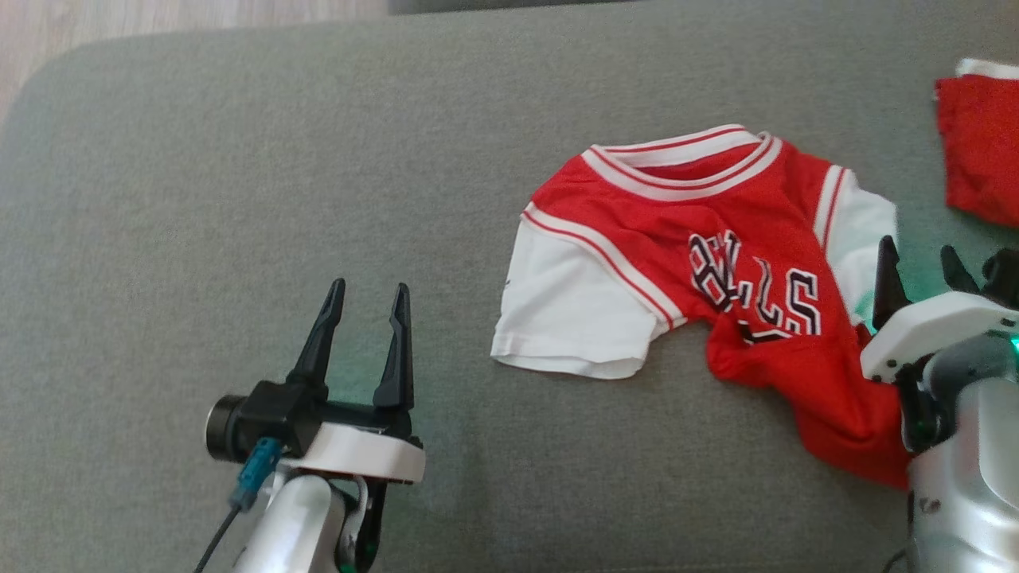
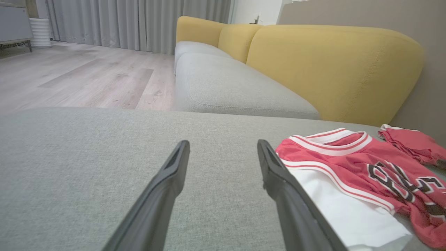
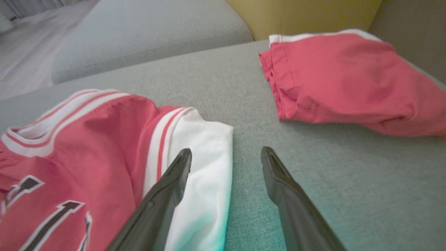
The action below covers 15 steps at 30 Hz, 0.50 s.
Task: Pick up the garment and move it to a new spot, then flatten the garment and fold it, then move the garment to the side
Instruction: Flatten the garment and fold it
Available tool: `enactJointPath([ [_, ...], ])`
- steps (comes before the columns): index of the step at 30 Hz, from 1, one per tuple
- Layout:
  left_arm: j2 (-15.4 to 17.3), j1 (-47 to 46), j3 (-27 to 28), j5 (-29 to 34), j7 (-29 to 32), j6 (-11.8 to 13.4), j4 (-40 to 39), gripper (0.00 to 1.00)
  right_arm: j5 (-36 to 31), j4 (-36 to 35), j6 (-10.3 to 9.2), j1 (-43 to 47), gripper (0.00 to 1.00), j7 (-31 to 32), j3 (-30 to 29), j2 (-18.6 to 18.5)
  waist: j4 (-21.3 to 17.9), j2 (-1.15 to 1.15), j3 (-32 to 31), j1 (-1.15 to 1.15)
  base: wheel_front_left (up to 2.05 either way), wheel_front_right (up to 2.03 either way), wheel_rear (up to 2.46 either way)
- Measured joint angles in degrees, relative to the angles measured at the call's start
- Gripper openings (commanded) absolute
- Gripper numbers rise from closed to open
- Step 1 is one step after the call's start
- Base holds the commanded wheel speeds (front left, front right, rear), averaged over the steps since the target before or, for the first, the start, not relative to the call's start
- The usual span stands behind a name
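Note:
The garment (image 1: 700,263) is a red jersey with white sleeves, striped collar and dark lettering, lying crumpled on the grey cushion (image 1: 239,199). It also appears in the left wrist view (image 2: 348,167) and the right wrist view (image 3: 104,146). My left gripper (image 1: 366,298) is open and empty, hovering over bare cushion to the left of the white sleeve; its fingers (image 2: 167,181) frame grey fabric. My right gripper (image 1: 919,267) is open at the jersey's right side, one finger (image 3: 170,184) over the right white sleeve, the other over the cushion.
A second red cloth piece with a white band (image 1: 983,139) (image 3: 348,80) lies at the far right of the cushion. A grey-seated sofa with yellow backrests (image 2: 313,59) stands beyond, with wooden floor (image 2: 69,76) to its left.

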Motion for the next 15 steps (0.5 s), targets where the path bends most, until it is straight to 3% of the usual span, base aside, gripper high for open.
enactJointPath([
  [8,0.01,-1.52,-0.27,-0.09,0.0,-0.09,0.26,1.0,-0.98,11.91,0.0,-5.8,1.0,2.81,-3.25,0.0,2.31,0.0,2.69,0.0,0.0,0.0,0.0],
  [9,0.01,-1.71,-0.34,-0.09,0.0,-0.09,0.26,1.0,-1.55,12.62,0.0,-6.55,0.42,2.8,-3.98,-0.04,2.54,0.0,2.83,-0.01,0.0,0.0,0.0],
  [10,0.01,-1.86,-0.43,-0.09,0.0,-0.09,0.27,1.0,-2.01,13.37,0.0,-7.39,0.0,2.71,-4.68,-0.07,2.75,0.0,2.95,-0.01,0.0,0.0,0.0],
  [15,0.01,-2.58,-1.07,-0.19,0.0,-0.04,0.41,1.0,-7.33,14.96,0.0,-9.81,0.0,0.01,-6.91,-0.04,3.51,0.0,2.97,0.0,0.0,0.0,0.0],
])
